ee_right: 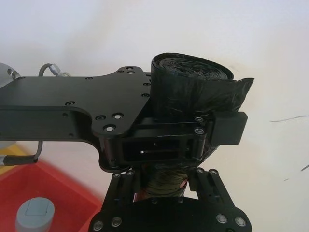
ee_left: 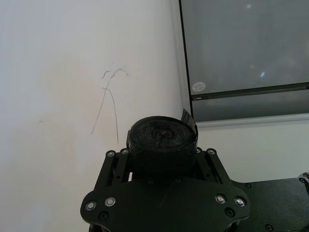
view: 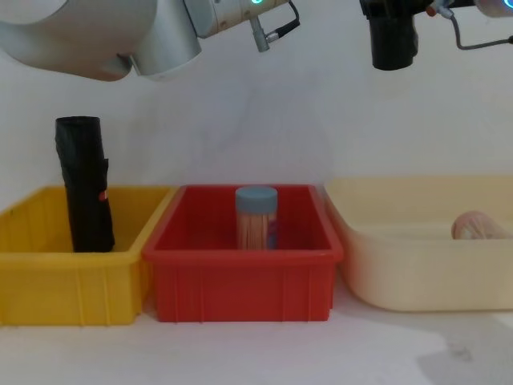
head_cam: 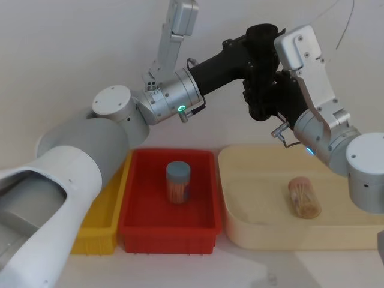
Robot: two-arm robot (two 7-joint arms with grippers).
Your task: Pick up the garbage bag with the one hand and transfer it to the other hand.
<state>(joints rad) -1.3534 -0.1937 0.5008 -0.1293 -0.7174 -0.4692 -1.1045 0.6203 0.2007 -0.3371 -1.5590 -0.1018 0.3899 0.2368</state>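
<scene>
The garbage bag roll (ee_right: 193, 92) hung high above the cream bin (head_cam: 168, 225), pinched in the left gripper (ee_left: 164, 159), whose fingers were closed on its sides. The right gripper (ee_right: 164, 186) sat just beneath, its fingers flanking the roll's lower part; whether they had clamped I couldn't tell. Released too soon, the slick plastic could slip and drop.

Both arms are raised and meet high over the far side. The one hand (head_cam: 259, 51) reaches right from the green-ringed wrist, clamped on the garbage bag (ee_right: 193, 87); the other hand (head_cam: 267, 99), blue-ringed, apparently also grips it from below.
</scene>
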